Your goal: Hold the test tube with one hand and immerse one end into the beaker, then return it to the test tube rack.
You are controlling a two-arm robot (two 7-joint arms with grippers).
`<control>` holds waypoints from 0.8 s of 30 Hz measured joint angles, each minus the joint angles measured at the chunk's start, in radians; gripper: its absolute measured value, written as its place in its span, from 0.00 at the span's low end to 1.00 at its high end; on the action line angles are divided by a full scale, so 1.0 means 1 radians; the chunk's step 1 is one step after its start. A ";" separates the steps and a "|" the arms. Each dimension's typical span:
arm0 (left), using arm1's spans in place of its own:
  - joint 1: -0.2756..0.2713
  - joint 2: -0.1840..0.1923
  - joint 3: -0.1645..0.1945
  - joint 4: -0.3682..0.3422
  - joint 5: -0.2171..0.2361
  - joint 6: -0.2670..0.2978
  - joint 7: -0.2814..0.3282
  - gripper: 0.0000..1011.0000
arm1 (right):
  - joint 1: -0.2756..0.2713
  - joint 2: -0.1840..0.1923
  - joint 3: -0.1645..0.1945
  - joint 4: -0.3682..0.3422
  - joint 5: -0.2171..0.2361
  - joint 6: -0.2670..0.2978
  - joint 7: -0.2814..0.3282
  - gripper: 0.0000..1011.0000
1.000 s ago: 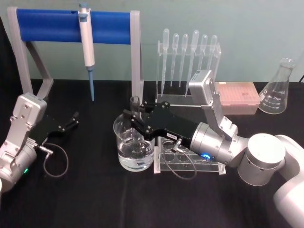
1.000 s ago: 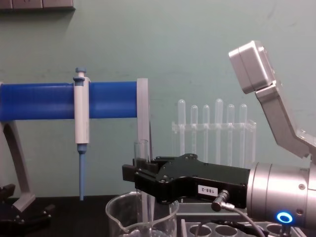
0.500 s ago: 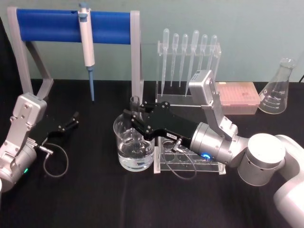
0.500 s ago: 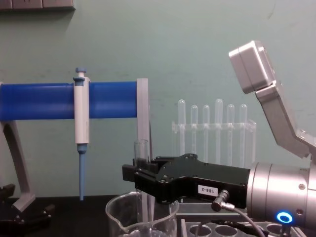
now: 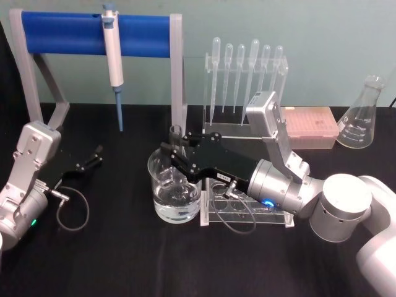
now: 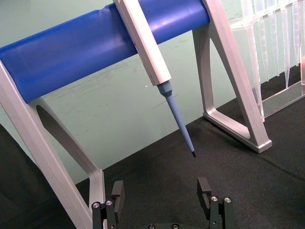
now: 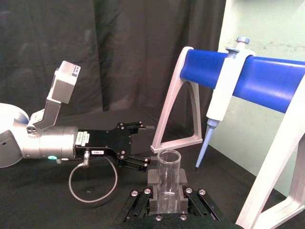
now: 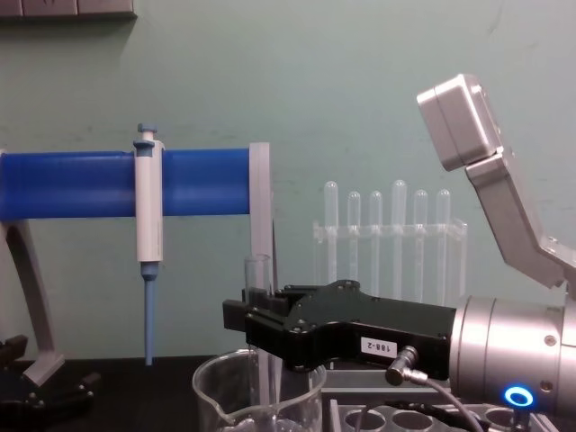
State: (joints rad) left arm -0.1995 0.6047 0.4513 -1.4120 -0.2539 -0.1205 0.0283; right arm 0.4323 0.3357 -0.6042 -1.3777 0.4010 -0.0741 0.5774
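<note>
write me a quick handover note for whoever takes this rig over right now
Right gripper: fingers shut on the test tube, holding it upright near its open rim.
Left gripper: open, holding nothing, parked low over the table on the robot's left.
Beaker: near the middle, with liquid in it. The tube's lower end is inside it and seems to reach the liquid.
Test tube rack: just right of the beaker, under the right arm.
Done: tube picked up and lowered into the beaker.
Left: lift the tube out and set it in the rack.
</note>
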 joint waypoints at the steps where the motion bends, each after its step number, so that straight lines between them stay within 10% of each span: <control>1: 0.000 0.000 0.000 0.000 0.000 0.000 0.000 0.99 | 0.000 0.000 0.000 0.000 0.000 0.000 0.000 0.22; 24: 0.000 0.000 0.000 0.000 0.000 0.000 0.000 0.99 | 0.000 0.000 0.000 0.000 0.000 0.000 0.000 0.22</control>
State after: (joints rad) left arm -0.1995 0.6047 0.4514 -1.4120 -0.2539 -0.1205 0.0283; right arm 0.4322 0.3357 -0.6042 -1.3778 0.4010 -0.0741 0.5774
